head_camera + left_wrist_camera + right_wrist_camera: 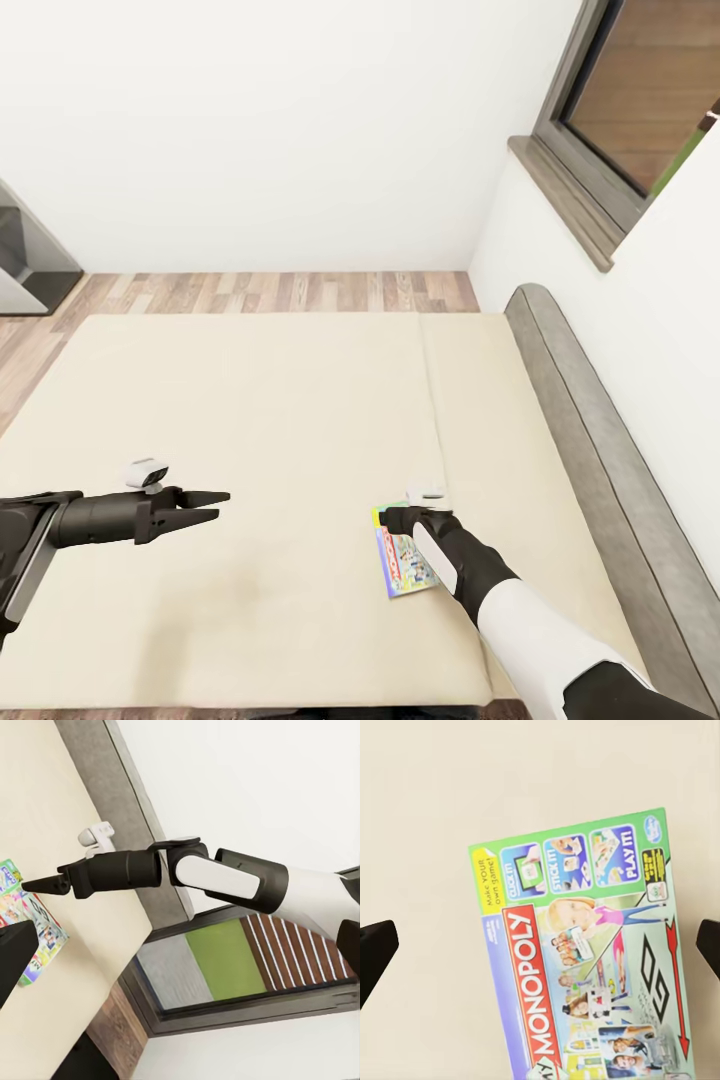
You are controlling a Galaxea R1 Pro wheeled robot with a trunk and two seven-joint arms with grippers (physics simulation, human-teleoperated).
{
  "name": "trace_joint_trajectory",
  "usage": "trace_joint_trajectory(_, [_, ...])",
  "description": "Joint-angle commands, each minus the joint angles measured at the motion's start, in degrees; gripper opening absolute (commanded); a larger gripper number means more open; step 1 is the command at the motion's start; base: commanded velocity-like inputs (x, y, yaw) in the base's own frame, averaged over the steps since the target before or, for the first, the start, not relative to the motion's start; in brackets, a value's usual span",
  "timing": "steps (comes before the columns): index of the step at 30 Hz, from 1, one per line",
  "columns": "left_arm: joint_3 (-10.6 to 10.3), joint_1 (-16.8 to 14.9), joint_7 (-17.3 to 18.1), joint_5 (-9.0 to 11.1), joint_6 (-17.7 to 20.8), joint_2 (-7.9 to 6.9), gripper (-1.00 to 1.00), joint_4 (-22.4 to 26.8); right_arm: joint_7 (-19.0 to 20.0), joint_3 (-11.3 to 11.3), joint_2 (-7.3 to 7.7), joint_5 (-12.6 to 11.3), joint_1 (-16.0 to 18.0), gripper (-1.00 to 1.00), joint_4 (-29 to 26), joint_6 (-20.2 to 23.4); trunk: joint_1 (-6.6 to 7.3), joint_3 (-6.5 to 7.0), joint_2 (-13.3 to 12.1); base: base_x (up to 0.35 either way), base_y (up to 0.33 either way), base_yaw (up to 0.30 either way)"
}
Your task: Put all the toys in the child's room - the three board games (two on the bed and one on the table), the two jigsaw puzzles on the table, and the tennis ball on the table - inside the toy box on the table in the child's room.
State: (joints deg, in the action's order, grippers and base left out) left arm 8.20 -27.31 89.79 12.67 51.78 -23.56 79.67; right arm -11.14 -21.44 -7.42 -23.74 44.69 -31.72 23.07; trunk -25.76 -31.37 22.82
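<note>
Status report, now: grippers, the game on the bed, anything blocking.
Right gripper open, poised over the Monopoly board game, not touching. Left gripper open, empty, over bare mattress. Game flat on the bed, near the headboard side. Nothing blocking.

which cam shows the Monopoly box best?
Right wrist view: the Monopoly box sits close, face-up, lettering readable. Head view shows it small, partly under the right pincer. Left wrist view catches just a slice at the frame edge.

Green-edged, busily printed board game (pixel 585 960)
</note>
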Motion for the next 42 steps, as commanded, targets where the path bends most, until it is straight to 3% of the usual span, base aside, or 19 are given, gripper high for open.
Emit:
trace_joint_trajectory(1, [0.0, 0.0, 0.2, 0.0, 0.6, 0.0, 1.0, 0.0, -0.6, -0.4, 0.04, -0.6, 0.0, 1.0, -0.1, 0.2, -0.03, -0.18, 0.1, 0.0, 0.0, 0.0])
trace_joint_trajectory(42, [0.0, 0.0, 0.2, -0.1, 0.6, 0.69, 1.0, 0.0, -0.6, -0.4, 0.21, -0.5, 0.0, 1.0, -0.1, 0.0, -0.03, -4.06, 0.1, 0.0, 0.0, 0.0])
